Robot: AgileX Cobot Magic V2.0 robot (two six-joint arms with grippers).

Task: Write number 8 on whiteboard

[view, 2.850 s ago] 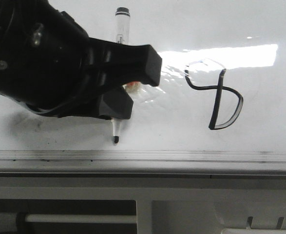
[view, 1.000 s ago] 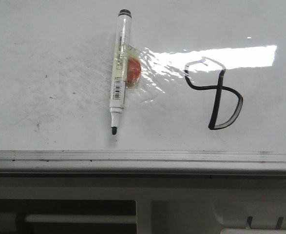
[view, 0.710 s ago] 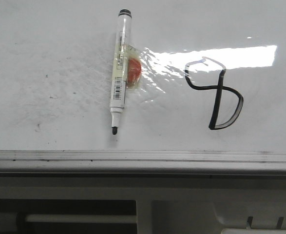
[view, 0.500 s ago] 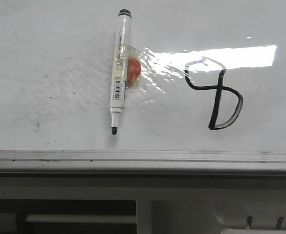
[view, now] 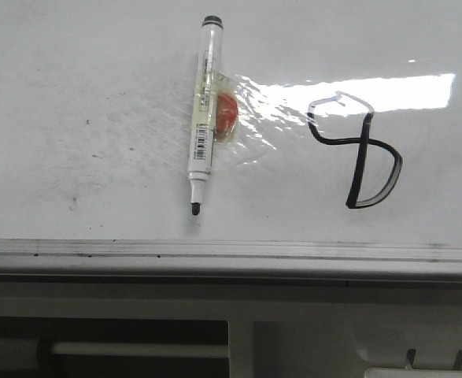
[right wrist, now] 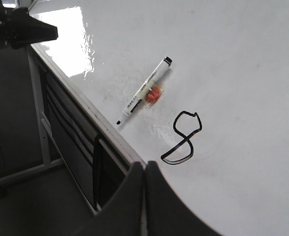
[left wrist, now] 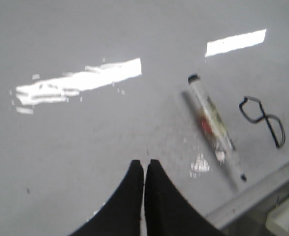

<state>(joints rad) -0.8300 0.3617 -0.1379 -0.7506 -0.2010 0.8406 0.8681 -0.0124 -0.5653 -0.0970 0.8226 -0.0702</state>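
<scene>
The number 8 (view: 358, 153) is a thin black angular outline on the whiteboard (view: 97, 94), at the right; its upper loop is faint in the glare. It also shows in the left wrist view (left wrist: 263, 120) and the right wrist view (right wrist: 181, 137). A clear marker (view: 203, 122) with a black tip and an orange-red blob taped to it lies flat on the board, left of the 8, tip toward the front edge. My left gripper (left wrist: 144, 163) is shut and empty, off the marker. My right gripper (right wrist: 144, 164) is shut and empty above the board's front edge. Neither gripper shows in the front view.
The board's pale grey metal frame edge (view: 231, 256) runs along the front. Below it are a grey cabinet front and a rail (view: 136, 348). Faint grey smudges (view: 81, 157) mark the board left of the marker. A dark stand (right wrist: 16, 29) is beyond the board's corner.
My left gripper, which held the marker 2.9 s ago, has let it go and left the front view. The marker lies flat. The front view has shifted slightly.
</scene>
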